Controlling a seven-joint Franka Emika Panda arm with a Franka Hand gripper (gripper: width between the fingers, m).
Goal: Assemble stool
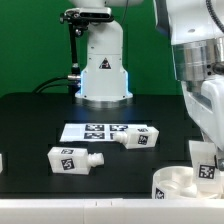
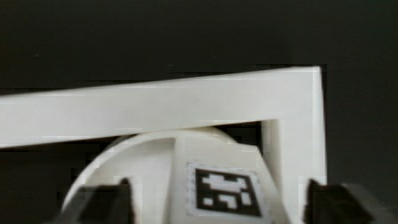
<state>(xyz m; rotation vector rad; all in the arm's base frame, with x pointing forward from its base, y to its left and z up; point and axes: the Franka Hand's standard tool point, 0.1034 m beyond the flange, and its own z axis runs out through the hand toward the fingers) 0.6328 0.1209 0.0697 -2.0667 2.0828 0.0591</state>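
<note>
Gripper (image 2: 214,205) straddled upright leg (image 2: 217,165) at seat (image 1: 172,186); grip was opening.

Open table (image 1: 40,125) on the exterior view's left half gives a wide lane between the robot base (image 1: 103,65) and the marker board (image 1: 100,130). The board lies flat and low, easy to pass over. The near leg (image 1: 72,158) lies in front of it. The far leg (image 1: 135,138) lies at its right end, with a passable gap between the two legs. A small white part (image 1: 2,160) sits at the left edge. The right side is crowded: the arm (image 1: 200,60) hangs over the seat (image 1: 165,185) and the upright leg (image 1: 205,160). In the wrist view an L-shaped white wall (image 2: 178,100) boxes that leg in on two sides, with bare dark table beyond the wall.
</note>
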